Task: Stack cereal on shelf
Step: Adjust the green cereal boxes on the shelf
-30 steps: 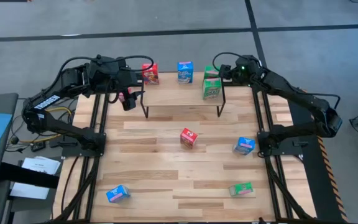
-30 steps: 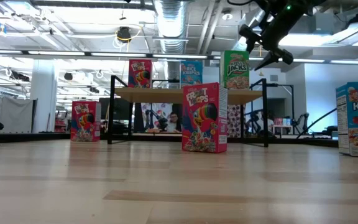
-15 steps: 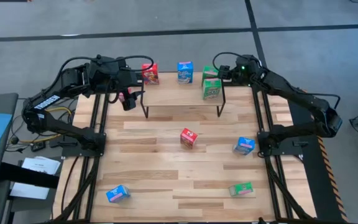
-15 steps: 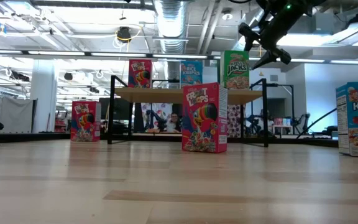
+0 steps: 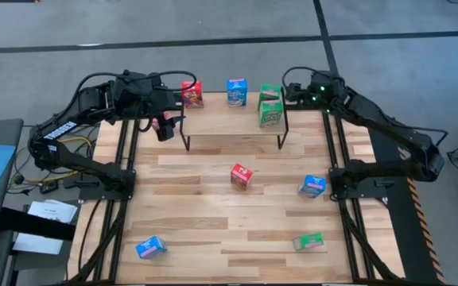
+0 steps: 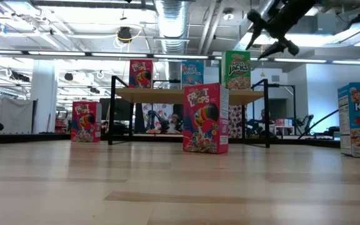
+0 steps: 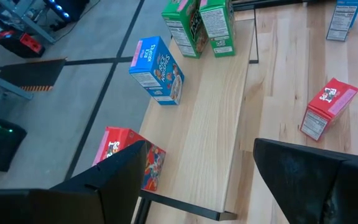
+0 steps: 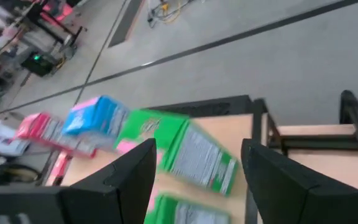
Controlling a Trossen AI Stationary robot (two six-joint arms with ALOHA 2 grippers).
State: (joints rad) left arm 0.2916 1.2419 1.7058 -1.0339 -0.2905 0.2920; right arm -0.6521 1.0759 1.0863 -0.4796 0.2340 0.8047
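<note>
The shelf [image 5: 233,119] stands at the table's far middle. A red cereal box [image 5: 191,94], a blue one [image 5: 236,91] and two green ones [image 5: 270,95] [image 5: 272,117] stand upright on it, the green pair at its right end. My right gripper [image 5: 289,94] [image 6: 264,37] hovers open just right of and above the green boxes [image 8: 197,162], touching nothing. My left gripper [image 5: 165,127] [image 7: 199,144] hangs open off the shelf's left end, above a red box [image 6: 86,122] standing on the table.
On the table stand a red box [image 5: 242,175] at the middle and a blue box [image 5: 312,186] toward the right. A blue box [image 5: 150,248] and a green box [image 5: 308,241] lie near the front edge. The shelf's black legs [image 5: 188,143] stand between the arms.
My right gripper has drawn back from the green boxes toward the table's right edge and risen a little, still open. The boxes have stayed where they were.
</note>
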